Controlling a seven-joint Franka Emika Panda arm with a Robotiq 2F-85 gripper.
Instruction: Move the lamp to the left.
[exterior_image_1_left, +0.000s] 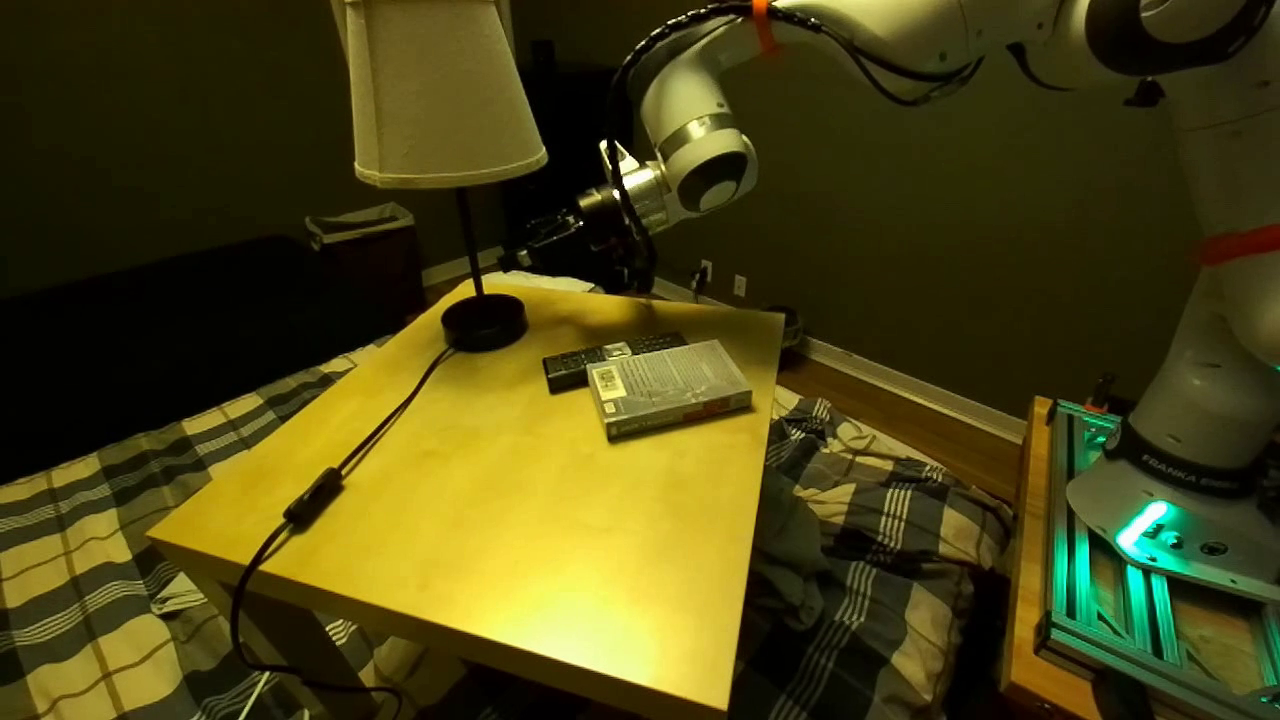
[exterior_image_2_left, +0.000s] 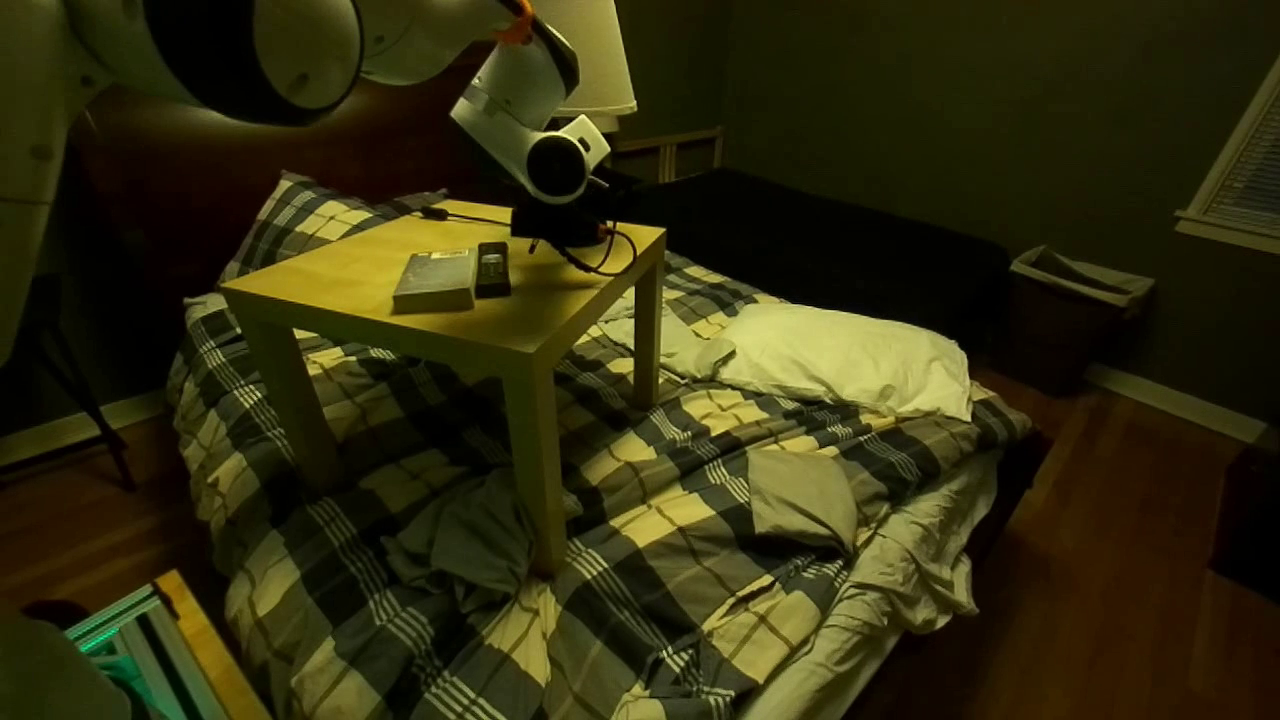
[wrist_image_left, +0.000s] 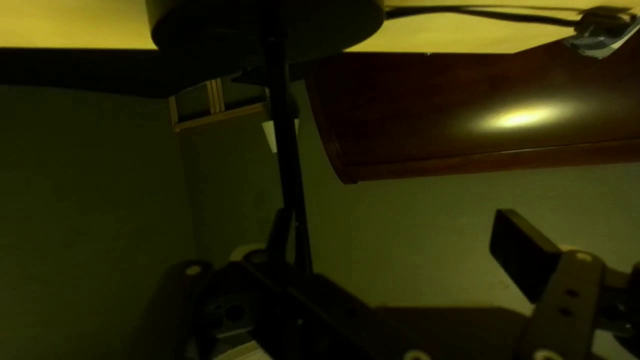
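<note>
In an exterior view a black cord (exterior_image_1_left: 400, 405) hangs over the near edge of the surface (exterior_image_1_left: 540, 540), close to its left corner, with a switch (exterior_image_1_left: 315, 497) just short of that edge. Farther back a book (exterior_image_1_left: 670, 388) lies by the right edge, a remote (exterior_image_1_left: 570, 368) just behind it. The lamp (exterior_image_1_left: 446, 115) stands upright near the far left corner. The fingers (wrist_image_left: 525, 255) are spread; in the wrist view the lamp's stem (wrist_image_left: 287, 155) runs just beside one of them, whether touching cannot be told. Beyond stands a bin (exterior_image_1_left: 363, 228).

With jaws apart, the tool (wrist_image_left: 400, 242) partly hides the dark stem (wrist_image_left: 289, 160) of the lamp (wrist_image_left: 279, 85).
</note>
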